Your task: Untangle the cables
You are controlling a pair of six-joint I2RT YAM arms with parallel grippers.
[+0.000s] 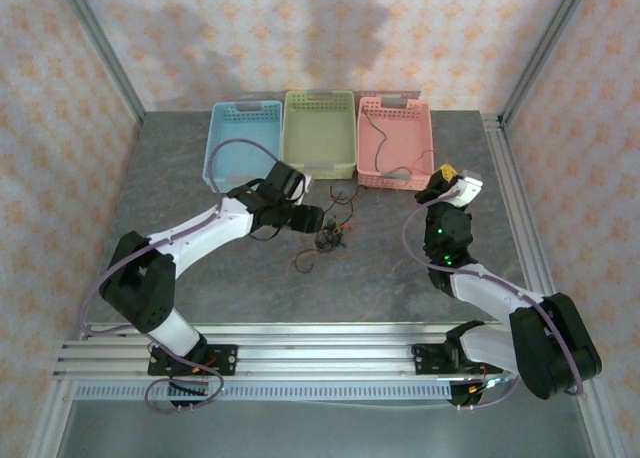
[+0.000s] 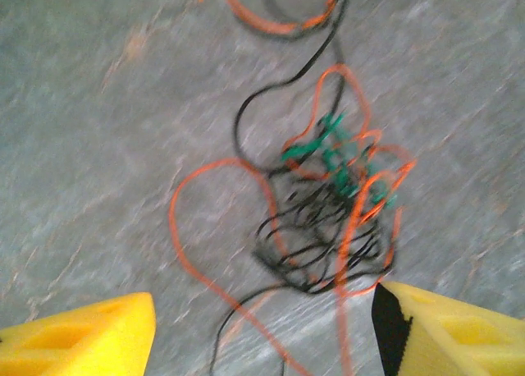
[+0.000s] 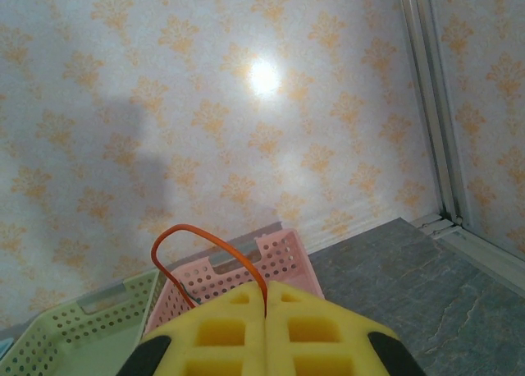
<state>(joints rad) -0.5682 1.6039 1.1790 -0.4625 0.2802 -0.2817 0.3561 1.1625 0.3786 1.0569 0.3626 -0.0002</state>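
Left wrist: left hand [image 2: 267,310] wide over the cables [image 2: 328,212], which look limp, light, snaggy. You'd best pinch an outer loop [image 2: 172,216]; right hand [image 3: 267,298] grips an orange wire [image 3: 184,226].

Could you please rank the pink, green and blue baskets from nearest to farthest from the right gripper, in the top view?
1. The pink basket, just beside the right gripper.
2. The green basket, middle of the row.
3. The blue basket, far left.

Both my arms, left arm [image 1: 200,228] and right arm [image 1: 490,283], wear white shells between chunky black joints, each trailed by a thick lilac cable [image 1: 238,142]. A green light [image 1: 441,249] glows on the right one. The gripper fingers [image 2: 82,339] are yellow blocks with hollow cells and black pads.
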